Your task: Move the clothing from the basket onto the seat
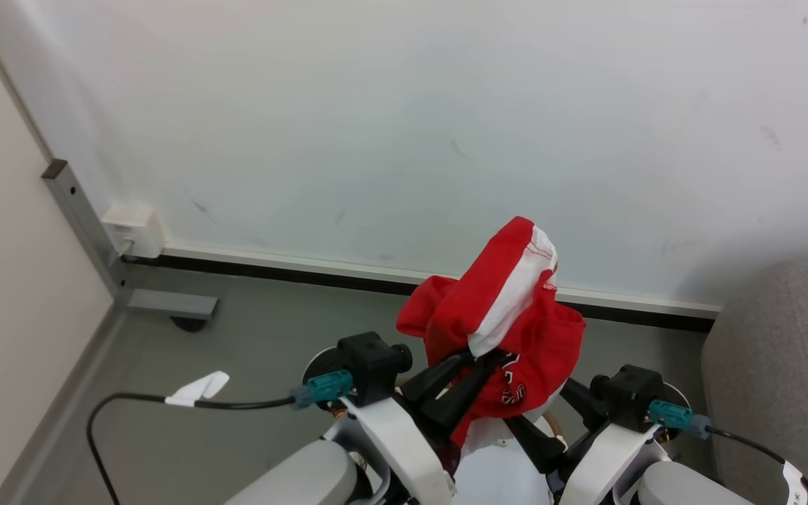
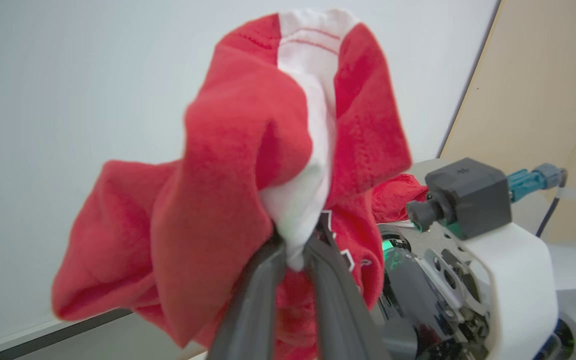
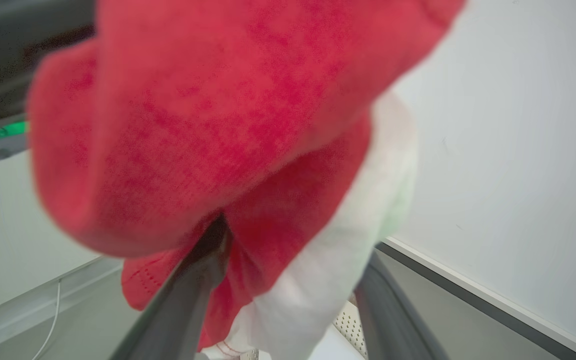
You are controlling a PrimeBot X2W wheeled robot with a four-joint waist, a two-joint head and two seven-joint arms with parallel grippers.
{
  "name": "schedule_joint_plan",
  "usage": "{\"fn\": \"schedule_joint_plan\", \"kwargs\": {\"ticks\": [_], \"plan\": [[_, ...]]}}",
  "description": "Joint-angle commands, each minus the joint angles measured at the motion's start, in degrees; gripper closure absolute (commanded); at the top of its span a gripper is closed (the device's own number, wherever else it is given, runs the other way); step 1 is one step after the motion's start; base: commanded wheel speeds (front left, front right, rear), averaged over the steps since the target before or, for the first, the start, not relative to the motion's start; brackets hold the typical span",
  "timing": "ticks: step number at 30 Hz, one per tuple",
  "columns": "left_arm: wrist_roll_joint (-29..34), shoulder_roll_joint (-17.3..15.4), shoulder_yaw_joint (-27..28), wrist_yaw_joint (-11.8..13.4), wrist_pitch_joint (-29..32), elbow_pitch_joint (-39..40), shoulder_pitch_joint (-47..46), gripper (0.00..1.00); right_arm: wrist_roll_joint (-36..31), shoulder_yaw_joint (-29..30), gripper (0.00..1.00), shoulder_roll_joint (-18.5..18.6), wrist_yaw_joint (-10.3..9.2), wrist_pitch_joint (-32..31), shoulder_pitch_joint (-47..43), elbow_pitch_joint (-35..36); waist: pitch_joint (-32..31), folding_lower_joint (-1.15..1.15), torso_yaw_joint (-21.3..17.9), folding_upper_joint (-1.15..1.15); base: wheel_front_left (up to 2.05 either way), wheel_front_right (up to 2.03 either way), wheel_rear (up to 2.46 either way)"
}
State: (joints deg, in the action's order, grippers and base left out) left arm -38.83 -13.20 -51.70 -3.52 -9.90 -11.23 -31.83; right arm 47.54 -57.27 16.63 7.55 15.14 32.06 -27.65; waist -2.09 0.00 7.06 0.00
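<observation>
We pinch the red clothing (image 1: pixel 509 308) in our left gripper (image 1: pixel 477 359), our right gripper (image 3: pixel 293 250) spread wide under its folds.

Clothing (image 1: pixel 509 308) bright red, white band (dark logo); seat (image 1: pixel 783 379) grey.

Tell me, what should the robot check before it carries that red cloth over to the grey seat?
1. Grip of the left tool on the clothing: ok, it is shut on the white band.
2. Is the right tool free of the fabric: not ok, cloth hangs between its open jaws.
3. Is the clothing lifted clear of the basket: cannot tell, the lower edge is hidden.
4. Is the seat in sight: ok, at the robot's right.
5. Anything left in the basket: cannot tell.
</observation>
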Motion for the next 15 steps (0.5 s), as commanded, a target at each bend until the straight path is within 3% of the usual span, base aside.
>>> {"fn": "schedule_joint_plan", "kwargs": {"ticks": [1,2,3,15], "plan": [[-0.24,0.06,0.11,-0.1,0.11,-0.42,-0.04,1.0,0.66,-0.14,0.41,0.16,-0.13,-0.02,0.7,-0.03,-0.04,0.0,0.64,0.0,0.0,0.0,0.0],[-0.33,0.03,0.14,-0.07,0.11,-0.61,-0.06,1.0,0.72,-0.21,0.63,0.12,-0.13,-0.02,0.68,0.03,-0.04,0.0,0.84,0.0,0.0,0.0,0.0],[-0.43,-0.02,0.16,-0.08,0.07,-0.72,-0.07,1.0,0.88,-0.36,1.0,0.09,-0.13,-0.02,0.64,0.14,-0.04,0.0,0.99,0.0,0.0,0.0,0.0],[-1.06,-1.43,0.7,0.91,-0.69,-2.12,1.01,1.0,-0.4,4.3,1.0,0.66,-0.13,-0.02,-2.41,2.91,0.33,0.0,-0.33,0.0,0.0,0.0,0.0]]}}
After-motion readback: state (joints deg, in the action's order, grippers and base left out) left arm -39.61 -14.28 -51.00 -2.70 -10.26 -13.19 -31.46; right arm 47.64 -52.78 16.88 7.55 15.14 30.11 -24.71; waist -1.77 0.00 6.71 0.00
